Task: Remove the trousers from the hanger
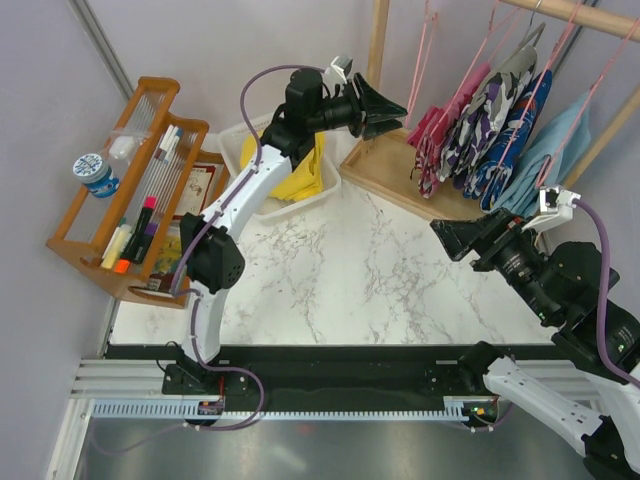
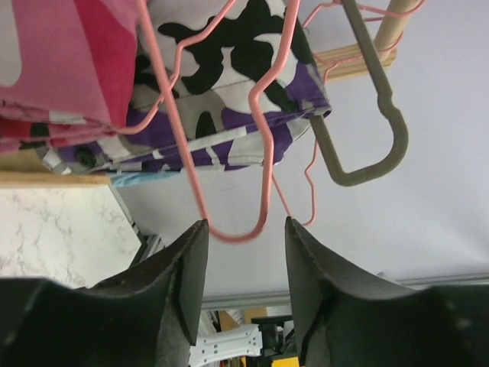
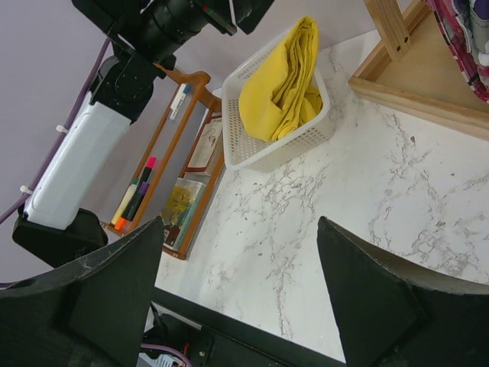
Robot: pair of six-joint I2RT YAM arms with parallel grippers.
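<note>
Left gripper [image 2: 244,229] jaws apart, nothing clamped; the bottom loop of a pink wire hanger [image 2: 183,153] sits in the gap just past the tips, contact cannot tell. Right gripper [image 3: 241,237] jaws wide apart, empty, hanging over the marble table [image 3: 428,191] well away from the clothes. Just above the left tips, the pink camouflage trousers [image 2: 69,61] are draped on another hanger, beside the purple-white camouflage garment [image 2: 229,99] on a grey hanger [image 2: 374,115]. In the top view that pink pair [image 1: 435,135] is at the left end of the wooden rack [image 1: 385,165], with the light blue garment [image 1: 550,150] further right. Yellow trousers [image 3: 279,84] lie folded in the white basket [image 3: 283,149] on the table, off any hanger. Judgement: essentially done, yellow pair finished, pink pair to stay hanging.
</note>
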